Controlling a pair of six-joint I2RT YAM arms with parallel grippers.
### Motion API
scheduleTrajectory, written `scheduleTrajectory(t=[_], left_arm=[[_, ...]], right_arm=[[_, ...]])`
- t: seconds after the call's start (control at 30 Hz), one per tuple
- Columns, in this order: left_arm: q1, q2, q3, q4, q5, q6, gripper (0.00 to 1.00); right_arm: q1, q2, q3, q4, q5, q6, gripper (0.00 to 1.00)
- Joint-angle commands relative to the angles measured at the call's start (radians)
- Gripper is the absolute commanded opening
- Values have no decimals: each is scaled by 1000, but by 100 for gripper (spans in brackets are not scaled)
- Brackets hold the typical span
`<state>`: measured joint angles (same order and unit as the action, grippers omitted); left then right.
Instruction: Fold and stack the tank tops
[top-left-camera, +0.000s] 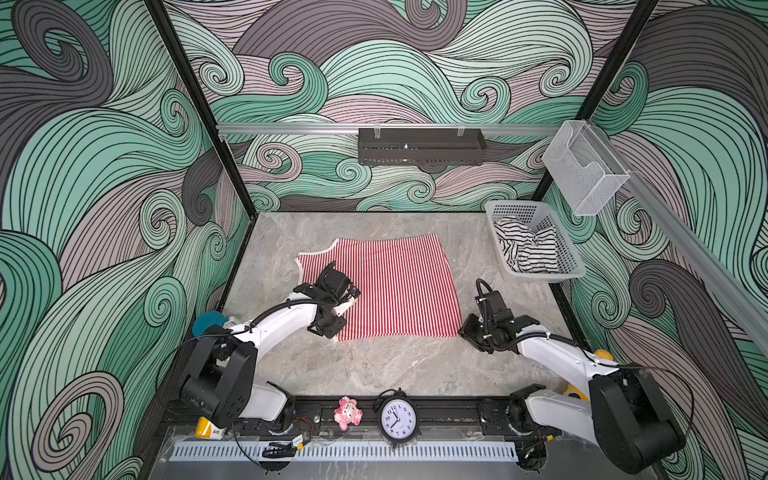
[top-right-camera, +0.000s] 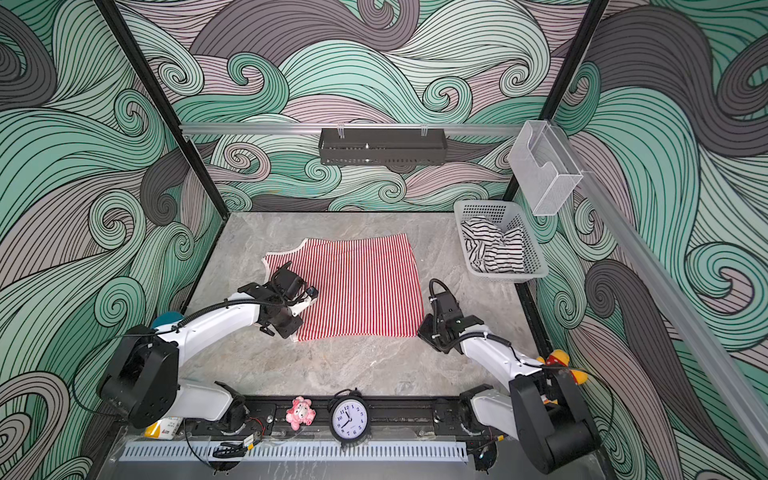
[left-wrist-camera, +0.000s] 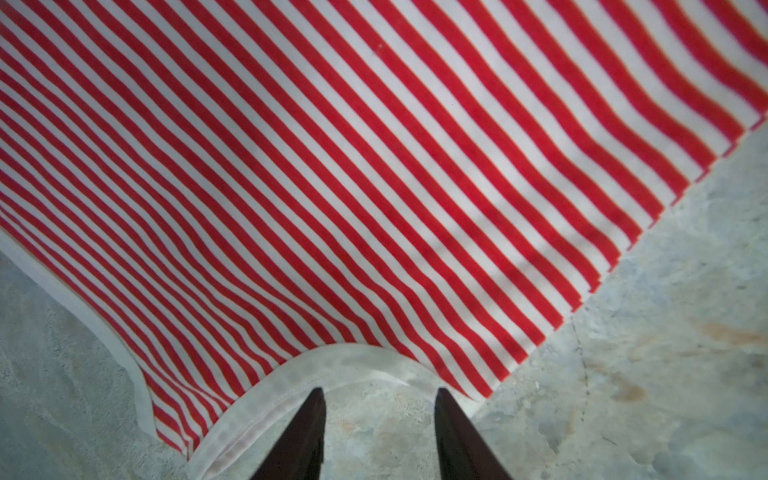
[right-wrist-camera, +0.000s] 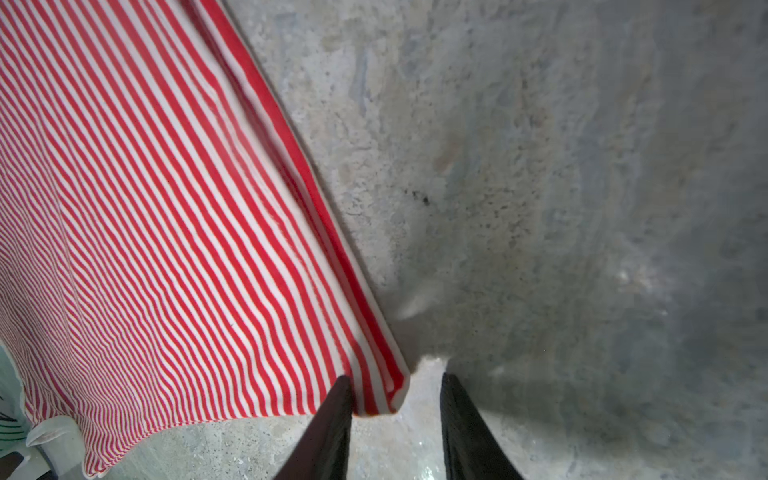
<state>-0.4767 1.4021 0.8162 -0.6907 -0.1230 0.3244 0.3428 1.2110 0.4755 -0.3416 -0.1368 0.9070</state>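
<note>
a: pictured low over the tabletop (left-wrist-camera: 644, 374): the left gripper (left-wrist-camera: 378, 392). holding anything?
b: holding nothing. stands with jaws partly apart, bare stone showing between the fingers. sits just behind the white armhole trim of the red-and-white tank top (left-wrist-camera: 374, 166), with one fingertip (left-wrist-camera: 312, 419) overlapping that trim.
a: and over at the right gripper (right-wrist-camera: 395, 380)?
b: also parted, not clamped. straddles a hem corner of the same top, with the cloth against one finger and short of the other.
a: any word on the rest of that top?
b: lies spread flat on the tabletop, stretching between the two grippers in both top views, ahead of each.
a: and the black-and-white tank top (top-left-camera: 521, 249)?
b: sits crumpled inside the white perforated basket (top-left-camera: 566, 249), well beyond the right gripper and far across from the left.
</note>
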Motion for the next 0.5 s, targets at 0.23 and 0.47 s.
scheduleTrajectory(t=[0.23, 0.47], left_arm=[[-7, -23, -12, 14, -18, 7, 46], [-11, -7, -20, 1, 0, 14, 46]], right_arm=[[-4, 48, 42, -38, -3, -4, 23], [-2, 38, 52, -55, -1, -11, 16]])
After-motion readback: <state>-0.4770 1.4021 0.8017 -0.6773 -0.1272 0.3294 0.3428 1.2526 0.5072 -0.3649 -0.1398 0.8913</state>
